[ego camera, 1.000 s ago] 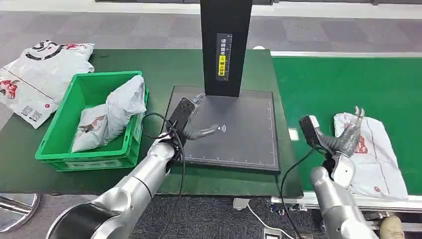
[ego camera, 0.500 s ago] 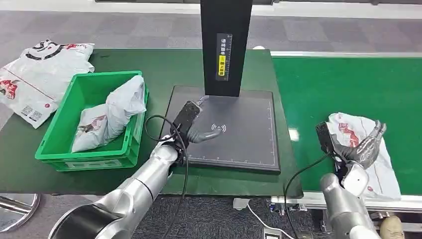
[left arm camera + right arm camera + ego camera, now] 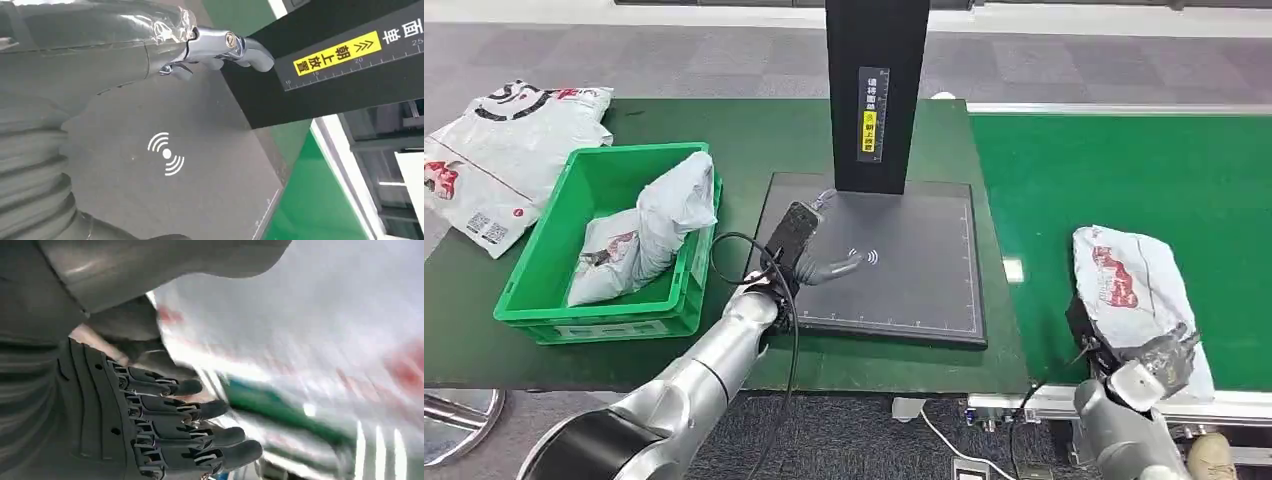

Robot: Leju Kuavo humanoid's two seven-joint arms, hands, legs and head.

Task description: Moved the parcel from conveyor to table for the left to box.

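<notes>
pad [image 3: 924, 290]: bare near side | black post [image 3: 876, 95]: blocks far side | green bin [image 3: 609, 250]: just left

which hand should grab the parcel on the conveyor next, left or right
Right. The right hand is already at the near edge of the parcel on the conveyor, while the left hand hovers over the black pad.

Green table [image 3: 754, 130]: bin [image 3: 544, 300] near the left edge, black scanner pad [image 3: 924, 290] by the right edge. Parcel [image 3: 1134, 290] lies on the conveyor [image 3: 1124, 170].
</notes>
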